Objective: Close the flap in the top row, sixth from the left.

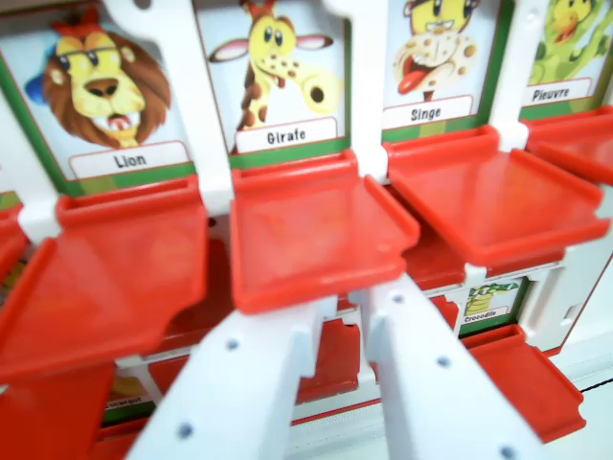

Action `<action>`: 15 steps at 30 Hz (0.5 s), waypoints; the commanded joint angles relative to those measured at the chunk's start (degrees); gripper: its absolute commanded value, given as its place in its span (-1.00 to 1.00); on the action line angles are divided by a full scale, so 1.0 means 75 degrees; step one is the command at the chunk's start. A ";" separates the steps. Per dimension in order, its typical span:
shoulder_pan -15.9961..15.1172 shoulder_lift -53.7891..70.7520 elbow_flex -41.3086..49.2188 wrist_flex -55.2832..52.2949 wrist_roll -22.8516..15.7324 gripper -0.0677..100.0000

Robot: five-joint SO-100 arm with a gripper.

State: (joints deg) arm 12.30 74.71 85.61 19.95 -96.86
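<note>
Wrist view shows the open, empty claw [335, 331] just under the lowered Girafe flap [316, 230] at centre, where an off-centre push risks nudging the neighbouring Singe flap [498, 196].

Four picture cards show in the top row: Lion [107, 91], Girafe [278, 67], Singe [436, 57] and Pieuvre [573, 48]. Below them hang four open red flaps: one at nine o'clock [105, 278], one at centre [311, 230], one at three o'clock [498, 196], and a sliver at the two o'clock edge [579, 144]. One lower-row card, Crocodile [490, 302], shows at four o'clock, with one red flap [532, 379] beneath it. Two white gripper fingers [239, 393] rise from six o'clock.
</note>
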 commanded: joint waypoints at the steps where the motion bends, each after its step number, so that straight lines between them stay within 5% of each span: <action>1: -0.0047 0.0223 -0.1055 0.0023 0.0000 -1.00; 15: -0.0270 -0.0445 -0.2109 -0.0023 0.0141 -1.00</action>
State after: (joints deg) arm 11.43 70.31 77.96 19.95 -95.98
